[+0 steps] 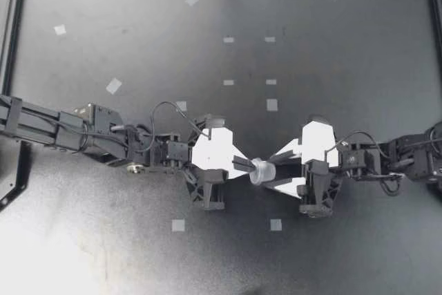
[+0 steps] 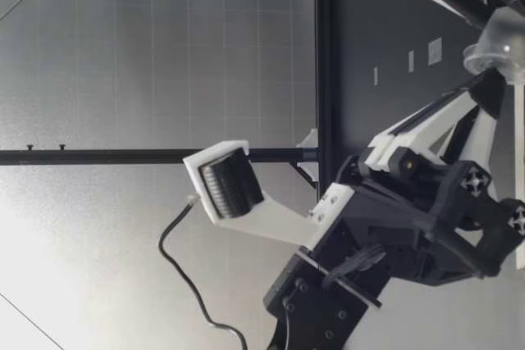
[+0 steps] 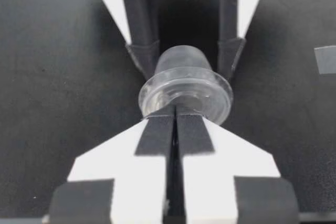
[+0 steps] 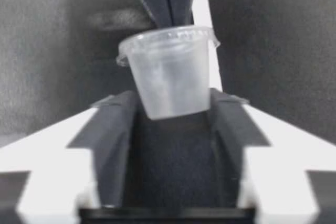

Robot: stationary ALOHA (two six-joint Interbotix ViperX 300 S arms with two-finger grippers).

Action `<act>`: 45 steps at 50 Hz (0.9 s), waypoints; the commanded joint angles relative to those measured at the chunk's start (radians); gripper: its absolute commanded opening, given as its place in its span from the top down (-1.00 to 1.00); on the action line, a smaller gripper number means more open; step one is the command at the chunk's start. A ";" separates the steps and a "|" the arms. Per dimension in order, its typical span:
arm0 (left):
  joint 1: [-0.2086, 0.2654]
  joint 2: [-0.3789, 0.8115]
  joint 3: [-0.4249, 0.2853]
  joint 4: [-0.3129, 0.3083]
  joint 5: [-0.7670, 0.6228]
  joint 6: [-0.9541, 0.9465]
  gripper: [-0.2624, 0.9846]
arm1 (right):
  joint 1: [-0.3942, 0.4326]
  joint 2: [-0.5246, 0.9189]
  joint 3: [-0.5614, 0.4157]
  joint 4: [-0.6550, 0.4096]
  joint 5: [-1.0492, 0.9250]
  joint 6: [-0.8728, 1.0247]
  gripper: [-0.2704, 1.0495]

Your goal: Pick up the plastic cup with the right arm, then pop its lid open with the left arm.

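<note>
Cup of clear plastic [image 1: 261, 170], small and tapered with a flared rim, lies on its side in the air above the black table [image 1: 359, 46], near the table's middle and between my two grippers. Its rim faces my left arm and its narrow base faces my right.

My left gripper [image 1: 245, 166] has its black-padded fingers pressed almost together, pinching the edge of the cup's rim. The left wrist view shows this plainly: the cup [image 3: 185, 85] sits just ahead of the left gripper [image 3: 176, 115], with the rim's edge caught in the thin gap between the two fingers.

My right gripper [image 1: 275, 170] comes in from the opposite side, its fingers spread wider than the cup's base and closing in on its sides — one on each. In the right wrist view the cup [image 4: 170, 74] has its base between the fingers [image 4: 118, 124].

From table height the cup [image 2: 496, 48] hangs clear of the surface.

Small squares of pale tape [image 1: 113, 86] lie scattered over the table, well apart from both grippers.
</note>
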 commanded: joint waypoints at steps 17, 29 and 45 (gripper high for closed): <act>0.003 -0.026 -0.012 -0.002 -0.003 -0.005 0.66 | -0.005 -0.038 -0.008 0.000 0.002 0.005 0.07; 0.003 -0.146 0.051 -0.003 -0.014 -0.017 0.66 | -0.003 -0.098 0.034 -0.002 -0.072 0.005 0.22; 0.003 -0.348 0.213 -0.006 -0.291 -0.250 0.60 | -0.005 -0.167 0.158 -0.003 -0.563 0.009 0.22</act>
